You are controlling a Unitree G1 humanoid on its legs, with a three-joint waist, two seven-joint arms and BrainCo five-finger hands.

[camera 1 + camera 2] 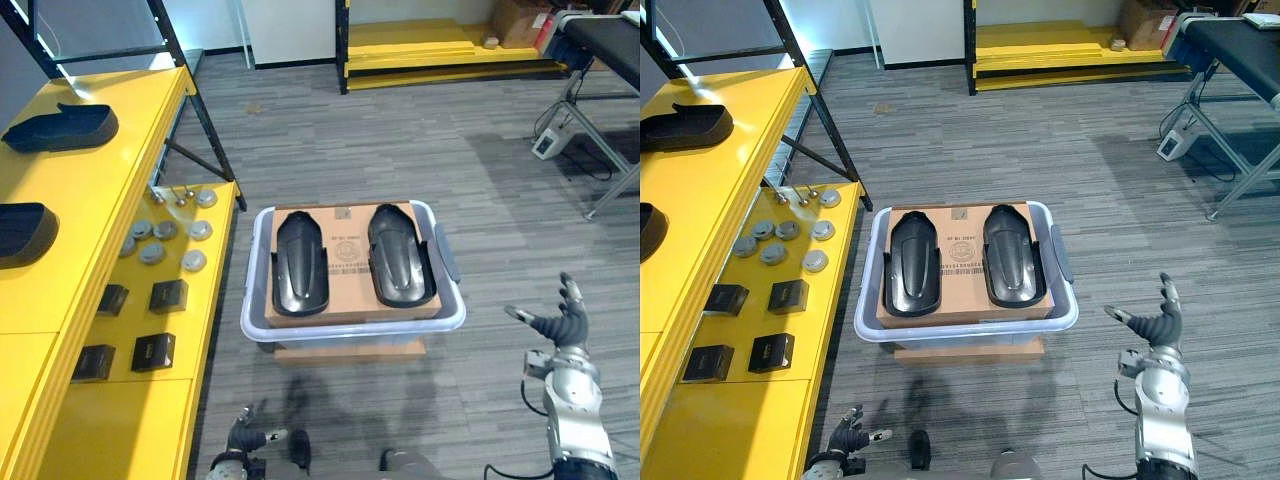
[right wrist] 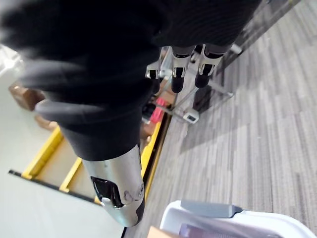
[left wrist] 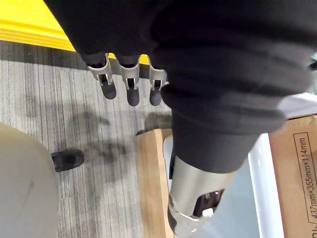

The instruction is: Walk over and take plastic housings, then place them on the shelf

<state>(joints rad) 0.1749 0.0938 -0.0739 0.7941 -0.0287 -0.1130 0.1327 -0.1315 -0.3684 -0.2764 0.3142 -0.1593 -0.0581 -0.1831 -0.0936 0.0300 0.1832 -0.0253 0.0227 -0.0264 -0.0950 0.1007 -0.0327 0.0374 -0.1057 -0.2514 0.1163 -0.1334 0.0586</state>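
Closest to me, the left hand [image 1: 243, 436] hangs low over the grey carpet. Its fingers [image 3: 130, 89] are straight and apart, with nothing in them. The left wrist view adds the wooden base [image 3: 151, 183] under the bin, seen from close by.

The right hand [image 1: 566, 322] is raised on my right, clear of the bin. Its fingers are spread, its thumb stands off to the side, and it is empty too. Its wrist view catches the bin's grey clip handle [image 2: 210, 208] from the right side.

Next out is the pale bin [image 1: 352, 332], with a cardboard box [image 1: 347, 250] filling it. On top of the box lie the left housing [image 1: 298, 265] and the right housing [image 1: 398, 255], side by side and lengthwise away from me. Both are glossy black, long and rounded, with a raised spine.

The yellow shelf [image 1: 60, 290] runs along my left. It carries small black boxes [image 1: 168, 295], then round grey discs [image 1: 165, 230], and two more housings [image 1: 62, 127] further up.

Farthest off are a low yellow rack [image 1: 430, 45] and a dark-topped table [image 1: 610, 40].
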